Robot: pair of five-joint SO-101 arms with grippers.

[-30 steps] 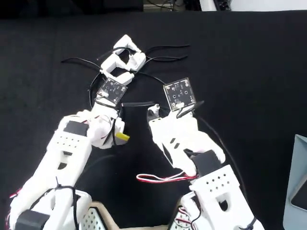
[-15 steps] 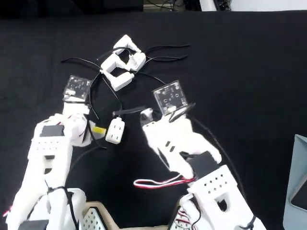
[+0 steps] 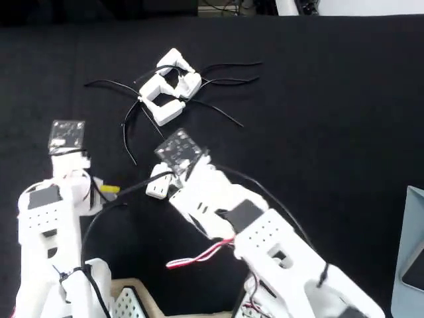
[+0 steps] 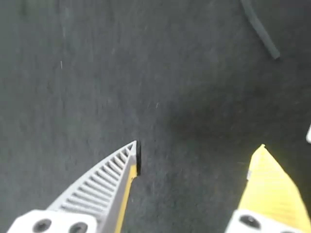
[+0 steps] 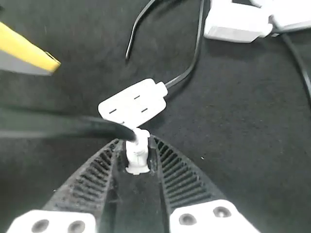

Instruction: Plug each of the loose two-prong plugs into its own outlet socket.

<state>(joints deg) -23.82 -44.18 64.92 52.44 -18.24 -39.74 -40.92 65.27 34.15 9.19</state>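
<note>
My right gripper (image 5: 136, 143) is shut on a small white two-prong plug (image 5: 136, 154) whose black cable (image 5: 58, 127) runs off to one side. The plug's front end is in the air above the near edge of a white outlet block (image 5: 133, 104) that lies flat with its slots facing up; the prongs are hidden. In the high view this outlet block (image 3: 158, 180) lies at mid table, just under the right wrist. My left gripper (image 4: 199, 148) is open over bare cloth, and its yellow finger (image 3: 109, 189) sits left of the block.
A cluster of white outlet blocks and plugs (image 3: 169, 86) with thin black cables (image 3: 222, 112) lies at the back of the black cloth (image 3: 331, 99). A grey bin edge (image 3: 412, 258) stands at the far right.
The left gripper drew back to the left. The right arm swung left and brought its plug down toward the block.
</note>
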